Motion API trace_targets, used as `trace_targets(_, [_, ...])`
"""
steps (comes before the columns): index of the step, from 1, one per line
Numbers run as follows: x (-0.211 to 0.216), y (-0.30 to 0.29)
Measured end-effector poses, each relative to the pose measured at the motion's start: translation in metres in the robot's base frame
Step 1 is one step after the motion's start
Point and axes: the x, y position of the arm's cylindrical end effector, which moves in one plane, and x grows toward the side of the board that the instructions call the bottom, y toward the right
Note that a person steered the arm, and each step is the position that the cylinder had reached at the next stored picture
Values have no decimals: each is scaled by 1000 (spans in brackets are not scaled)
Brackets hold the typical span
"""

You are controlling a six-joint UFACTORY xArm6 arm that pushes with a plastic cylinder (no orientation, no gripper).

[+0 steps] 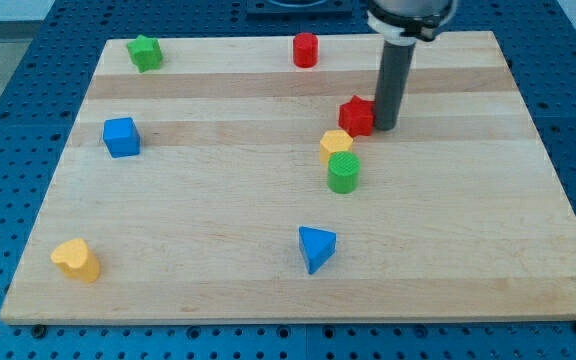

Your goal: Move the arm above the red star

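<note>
The red star [356, 115] lies on the wooden board [218, 270], right of centre in the upper half. My tip [385, 127] stands right beside it, at the star's right edge, touching or nearly touching it. Just below the star sit a yellow hexagonal block [335, 145] and a green cylinder [343, 172], close together.
A red cylinder [305, 49] stands near the top edge, a green star [145, 52] at the top left, a blue cube [121, 136] at the left, a yellow heart-like block [76, 259] at the bottom left, and a blue triangle [316, 247] at bottom centre.
</note>
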Motion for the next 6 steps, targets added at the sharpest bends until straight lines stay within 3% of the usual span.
trace_targets(2, [0, -27])
trace_targets(4, [-35, 47])
trace_targets(6, [-60, -3])
